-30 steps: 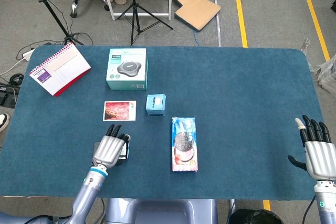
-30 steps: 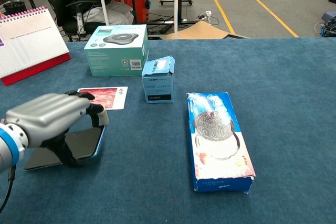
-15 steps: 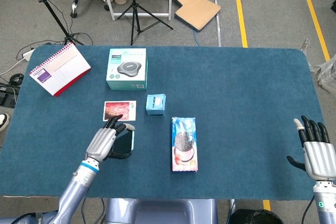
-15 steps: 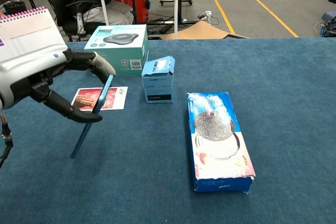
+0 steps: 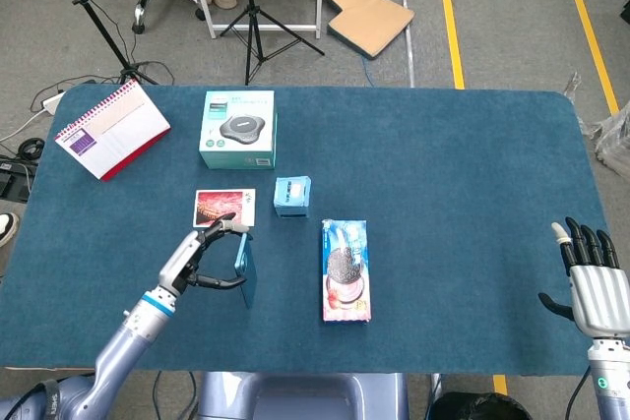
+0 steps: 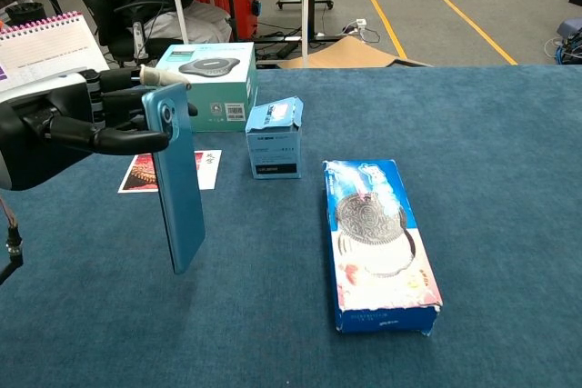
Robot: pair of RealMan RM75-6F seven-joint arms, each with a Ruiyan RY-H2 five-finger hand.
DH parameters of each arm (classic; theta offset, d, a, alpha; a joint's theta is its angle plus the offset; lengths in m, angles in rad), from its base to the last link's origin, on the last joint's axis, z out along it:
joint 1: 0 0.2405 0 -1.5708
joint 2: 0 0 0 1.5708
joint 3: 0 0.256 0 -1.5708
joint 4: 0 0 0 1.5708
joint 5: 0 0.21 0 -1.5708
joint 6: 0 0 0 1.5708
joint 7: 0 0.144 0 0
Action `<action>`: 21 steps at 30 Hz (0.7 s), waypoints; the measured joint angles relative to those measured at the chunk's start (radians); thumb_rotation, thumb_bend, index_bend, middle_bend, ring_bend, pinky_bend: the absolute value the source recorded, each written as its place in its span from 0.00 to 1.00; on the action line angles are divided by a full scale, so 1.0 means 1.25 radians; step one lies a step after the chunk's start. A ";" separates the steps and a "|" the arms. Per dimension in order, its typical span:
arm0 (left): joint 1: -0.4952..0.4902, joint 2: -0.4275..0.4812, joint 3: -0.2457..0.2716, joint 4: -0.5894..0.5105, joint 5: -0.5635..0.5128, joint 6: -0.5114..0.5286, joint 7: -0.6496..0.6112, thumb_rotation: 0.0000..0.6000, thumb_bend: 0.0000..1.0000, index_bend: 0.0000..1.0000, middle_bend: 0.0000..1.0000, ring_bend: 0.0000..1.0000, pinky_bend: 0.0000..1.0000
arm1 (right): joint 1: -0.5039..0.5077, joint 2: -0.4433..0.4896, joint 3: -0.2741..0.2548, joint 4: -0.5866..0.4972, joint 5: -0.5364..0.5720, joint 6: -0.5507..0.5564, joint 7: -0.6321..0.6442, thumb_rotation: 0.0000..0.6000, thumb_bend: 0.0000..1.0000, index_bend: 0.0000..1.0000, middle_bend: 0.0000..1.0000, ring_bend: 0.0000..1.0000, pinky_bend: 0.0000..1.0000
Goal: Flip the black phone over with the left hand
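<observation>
change: since half a second ago the phone (image 6: 175,179) has swung from a steep lean to nearly upright in the air, its blue back now facing the chest camera; a second ago it lay almost flat under the left hand (image 6: 56,129).
phone: is held upright above the blue table (image 5: 463,194), just left of the cookie box (image 5: 346,270) and below the photo card (image 5: 224,208); from the head view it shows (image 5: 246,269) as a thin blue slab seen edge-on.
left hand: holds the phone near its top, thumb and fingers (image 6: 136,139) reaching to the upper edge; in the head view the hand (image 5: 200,260) sits to the left of the phone with its fingers curved toward it. exactly which fingertips touch is hard to make out.
right hand: shows only in the head view at the lower right (image 5: 591,277), over the table's right edge, fingers straight and apart, holding nothing.
cookie box: lies flat, long side running away from the robot (image 6: 379,241).
small blue carton: stands between the photo card and the cookie box (image 6: 275,138), apart from both.
teal box: sits behind the carton (image 6: 202,85), a round grey device printed on its lid.
calendar: spiral-bound, propped at the far left of the table (image 5: 110,129).
</observation>
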State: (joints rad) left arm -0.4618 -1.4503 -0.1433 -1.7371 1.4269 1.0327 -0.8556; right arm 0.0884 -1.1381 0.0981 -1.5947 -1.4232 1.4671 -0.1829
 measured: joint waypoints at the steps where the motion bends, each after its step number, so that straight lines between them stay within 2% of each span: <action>1: -0.001 0.001 0.003 0.018 0.014 -0.005 -0.053 1.00 0.29 0.43 0.38 0.00 0.00 | 0.000 0.000 0.000 0.000 0.001 -0.001 0.000 1.00 0.00 0.02 0.00 0.00 0.00; 7: -0.003 -0.007 0.023 0.106 0.078 -0.004 -0.268 1.00 0.29 0.43 0.38 0.00 0.00 | 0.001 -0.001 -0.001 0.000 0.002 -0.003 -0.003 1.00 0.00 0.02 0.00 0.00 0.00; 10: -0.003 -0.019 0.039 0.152 0.101 0.004 -0.344 1.00 0.29 0.43 0.37 0.00 0.00 | 0.001 -0.001 -0.001 -0.001 0.002 -0.003 -0.003 1.00 0.00 0.02 0.00 0.00 0.00; 18: -0.008 -0.056 0.073 0.249 0.120 0.012 -0.389 1.00 0.28 0.42 0.36 0.00 0.00 | 0.001 0.000 -0.002 -0.002 0.003 -0.005 -0.001 1.00 0.00 0.02 0.00 0.00 0.00; 19: -0.009 -0.058 0.075 0.255 0.119 0.011 -0.391 1.00 0.27 0.42 0.35 0.00 0.00 | 0.001 0.000 -0.002 -0.002 0.003 -0.005 -0.001 1.00 0.00 0.02 0.00 0.00 0.00; 21: -0.009 -0.061 0.079 0.266 0.117 0.010 -0.394 1.00 0.17 0.39 0.33 0.00 0.00 | 0.001 0.000 -0.002 -0.002 0.003 -0.006 -0.001 1.00 0.00 0.02 0.00 0.00 0.00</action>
State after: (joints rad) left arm -0.4736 -1.5268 -0.0447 -1.4049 1.5732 1.0450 -1.3478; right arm 0.0901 -1.1377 0.0955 -1.5971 -1.4198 1.4598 -0.1841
